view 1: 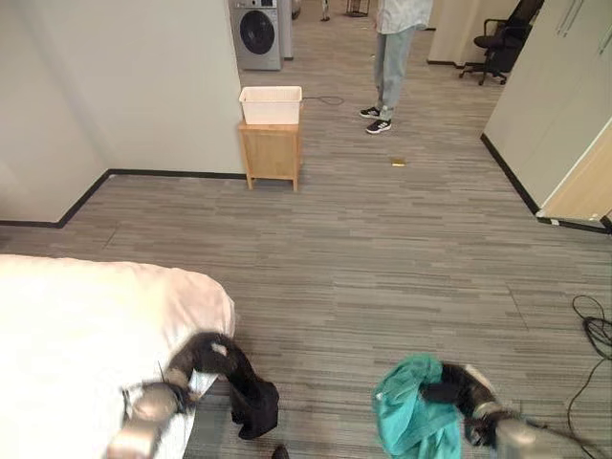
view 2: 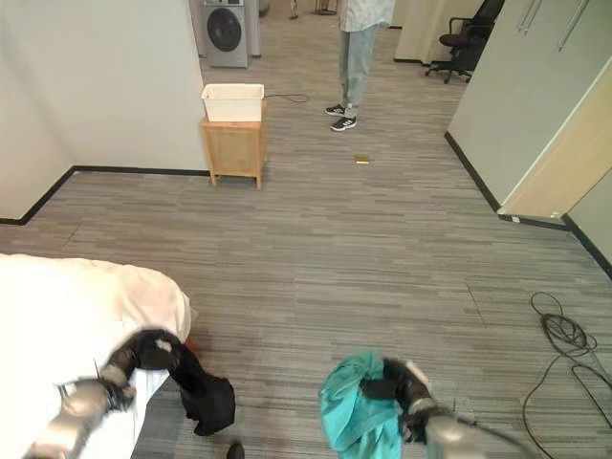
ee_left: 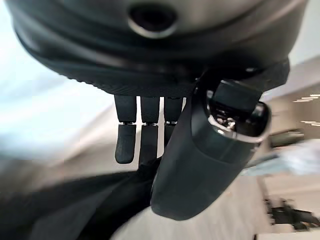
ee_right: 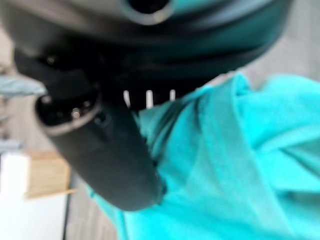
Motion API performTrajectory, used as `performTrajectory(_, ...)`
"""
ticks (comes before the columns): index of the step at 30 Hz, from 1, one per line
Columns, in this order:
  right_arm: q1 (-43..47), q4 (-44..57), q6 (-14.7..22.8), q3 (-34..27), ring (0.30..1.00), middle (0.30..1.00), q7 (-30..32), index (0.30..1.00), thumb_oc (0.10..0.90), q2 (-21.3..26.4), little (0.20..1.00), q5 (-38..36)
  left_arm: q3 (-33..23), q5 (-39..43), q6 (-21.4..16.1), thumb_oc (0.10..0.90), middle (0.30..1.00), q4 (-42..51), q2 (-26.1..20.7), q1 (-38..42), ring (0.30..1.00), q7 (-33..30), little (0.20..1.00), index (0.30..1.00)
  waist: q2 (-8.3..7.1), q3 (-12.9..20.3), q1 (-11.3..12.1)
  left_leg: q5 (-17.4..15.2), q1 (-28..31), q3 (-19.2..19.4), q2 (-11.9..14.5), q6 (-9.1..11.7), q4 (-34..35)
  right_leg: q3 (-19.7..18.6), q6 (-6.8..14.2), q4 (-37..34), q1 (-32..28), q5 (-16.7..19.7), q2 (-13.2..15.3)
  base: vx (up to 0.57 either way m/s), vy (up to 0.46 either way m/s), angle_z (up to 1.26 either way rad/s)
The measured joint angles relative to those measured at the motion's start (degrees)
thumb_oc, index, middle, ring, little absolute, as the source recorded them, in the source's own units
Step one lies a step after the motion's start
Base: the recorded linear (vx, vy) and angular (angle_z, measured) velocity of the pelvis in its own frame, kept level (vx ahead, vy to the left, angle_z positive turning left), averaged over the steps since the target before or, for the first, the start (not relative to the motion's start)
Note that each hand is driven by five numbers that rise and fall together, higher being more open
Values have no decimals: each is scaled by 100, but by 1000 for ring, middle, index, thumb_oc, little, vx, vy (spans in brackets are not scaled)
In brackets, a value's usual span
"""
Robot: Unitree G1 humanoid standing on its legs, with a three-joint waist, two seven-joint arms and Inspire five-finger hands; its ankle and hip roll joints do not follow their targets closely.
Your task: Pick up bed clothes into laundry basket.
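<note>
My right hand (view 1: 457, 386) grips a bunched teal garment (view 1: 413, 421) that hangs low above the floor. My left hand (view 1: 212, 352) pinches a dark garment (view 1: 251, 397) that droops beside the white bed (view 1: 76, 335). Well away, the white laundry basket (view 1: 271, 104) sits on a small wooden cabinet (view 1: 272, 153).
</note>
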State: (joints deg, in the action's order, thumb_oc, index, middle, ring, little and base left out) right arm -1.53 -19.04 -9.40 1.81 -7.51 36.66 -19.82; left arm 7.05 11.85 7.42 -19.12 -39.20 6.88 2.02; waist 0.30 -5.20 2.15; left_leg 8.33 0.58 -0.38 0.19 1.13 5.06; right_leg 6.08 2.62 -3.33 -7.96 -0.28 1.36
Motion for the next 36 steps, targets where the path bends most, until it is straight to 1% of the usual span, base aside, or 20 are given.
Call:
performTrajectory(1, 317, 11, 14, 4, 300, 300, 49, 300, 400, 153, 300, -85, 15, 50, -7, 400, 300, -4, -272, 282, 300, -14, 300, 300, 25, -18, -7, 8, -1, -11, 21, 30, 1, 2, -4, -15, -10, 23, -21, -31, -35, 1)
performTrajectory(2, 875, 57, 40, 5, 300, 300, 156, 300, 400, 401, 300, -204, 163, 177, -20, 400, 300, 0, -764, 835, 300, -40, 300, 300, 67, -39, 4, 29, -25, -34, 47, 60, 2, 2, -9, -42, -3, 62, -50, -26, -35, 3)
performTrajectory(3, 1283, 172, 40, 25, 300, 300, 258, 300, 400, 635, 300, -316, 382, 281, -24, 400, 300, 5, -1126, 1352, 300, -58, 300, 300, 108, -65, 15, 47, -45, -51, 47, 83, 3, 6, -33, -103, -15, 110, -67, -30, -37, 5)
performTrajectory(4, 1632, 360, 185, -4, 300, 300, 328, 300, 400, 830, 300, -375, 448, 389, -193, 400, 300, 45, -1338, 1765, 300, -77, 300, 300, 156, -85, 34, 67, -76, -80, 48, 111, 0, 18, -41, -106, 12, 128, -74, -17, -21, 7)
performTrajectory(5, 1961, 489, 369, 10, 300, 300, 416, 300, 400, 921, 300, -461, 400, 457, -355, 400, 300, 173, -1428, 2015, 300, -211, 300, 300, 206, -69, 45, 95, -68, -94, 43, 96, -2, 33, -72, -117, -13, 150, -75, -20, -23, 9)
performTrajectory(6, 2216, 547, 397, 67, 300, 300, 432, 300, 400, 990, 300, -530, 454, 604, -402, 400, 300, 258, -1501, 2241, 300, -258, 300, 300, 216, -64, 52, 108, -59, -113, 21, 101, -3, 50, -83, -118, -30, 156, -78, -9, -15, 14)
performTrajectory(7, 2512, 669, 460, 163, 300, 300, 449, 300, 400, 1115, 300, -584, 528, 787, -523, 400, 300, 393, -1558, 2574, 300, -307, 300, 300, 220, -62, 51, 120, -61, -173, 12, 100, -3, 100, -79, -112, -45, 152, -84, -6, -8, 17)
performTrajectory(9, 2941, 833, 593, 269, 300, 300, 465, 300, 400, 1183, 300, -694, 626, 1032, -753, 400, 300, 646, -1605, 2984, 300, -363, 300, 300, 221, -61, 54, 121, -64, -213, 11, 99, -5, 128, -71, -113, -57, 136, -93, 11, -11, 13)
performTrajectory(11, 3166, 1044, 707, 367, 300, 300, 470, 300, 400, 1189, 300, -827, 648, 1120, -889, 400, 300, 883, -1658, 3151, 300, -403, 300, 300, 221, -61, 53, 120, -60, -242, 7, 99, -5, 123, -65, -119, -68, 125, -98, 0, 0, 0)
performTrajectory(14, 3182, 1332, 722, 475, 300, 300, 462, 300, 400, 1238, 300, -852, 653, 1123, -946, 400, 300, 1073, -1885, 3164, 300, -411, 300, 300, 221, -62, 30, 120, -57, -285, -2, 99, -5, 110, -66, -136, -77, 122, -96, 0, 0, 0)
performTrajectory(17, 3180, 1305, 715, 508, 300, 300, 463, 300, 400, 1241, 300, -849, 656, 1131, -948, 400, 300, 1038, -1988, 3162, 300, -527, 300, 300, 224, -72, 6, 119, -57, -293, -2, 100, -4, 104, -66, -149, -80, 121, -99, 0, 0, 0)
performTrajectory(20, 3178, 1323, 716, 509, 300, 300, 520, 300, 400, 1239, 300, -850, 653, 1287, -952, 400, 300, 1056, -1988, 3140, 300, -677, 300, 300, 224, -74, 5, 117, -57, -293, 1, 102, -3, 87, -67, -155, -80, 121, -99, 0, 0, 0)
performTrajectory(29, 3177, 1332, 715, 507, 300, 300, 666, 300, 400, 1236, 300, -787, 514, 1280, -956, 400, 300, 1251, -1968, 2896, 300, -1017, 300, 300, 217, -94, 3, 114, -57, -241, 1, 99, -3, 17, -72, -152, -52, 126, -72, -3, 5, -2)
performTrajectory(30, 3165, 1331, 715, 507, 300, 300, 666, 300, 400, 1232, 300, -787, 468, 1273, -956, 400, 300, 1290, -1908, 2839, 300, -1017, 300, 300, 206, -103, -2, 109, -57, -220, 1, 95, -3, 0, -71, -151, -40, 126, -69, 38, 28, -9)
performTrajectory(32, 3149, 1333, 716, 508, 300, 300, 662, 300, 400, 1213, 300, -789, 189, 1269, -975, 400, 300, 1390, -1704, 2598, 300, -1023, 300, 300, 202, -157, 7, 96, -27, -169, 1, 79, -3, -54, -78, -151, -49, 133, -62, 50, 59, -14)
performTrajectory(34, 3146, 1347, 716, 507, 300, 300, 656, 300, 400, 1206, 300, -790, -73, 1256, -969, 400, 300, 1506, -1657, 2346, 300, -1029, 300, 300, 192, -243, 8, 85, 0, -118, 12, 63, -4, -124, -81, -151, -47, 145, -61, 37, 71, -23)
performTrajectory(35, 2990, 1355, 717, 431, 300, 300, 655, 300, 400, 1104, 300, -794, -438, 1226, -987, 400, 300, 1590, -1355, 1978, 300, -1065, 300, 300, 184, -269, 14, 37, 16, 1, 10, 16, -3, -218, -78, -146, -18, 151, -45, 32, 109, -25)
performTrajectory(36, 2860, 1356, 716, 421, 300, 300, 656, 300, 400, 1063, 300, -795, -547, 1227, -984, 400, 300, 1584, -1200, 1830, 300, -1110, 300, 300, 179, -274, 1, 30, 16, 3, -2, 6, -3, -222, -76, -147, -19, 150, -32, 21, 126, -26)
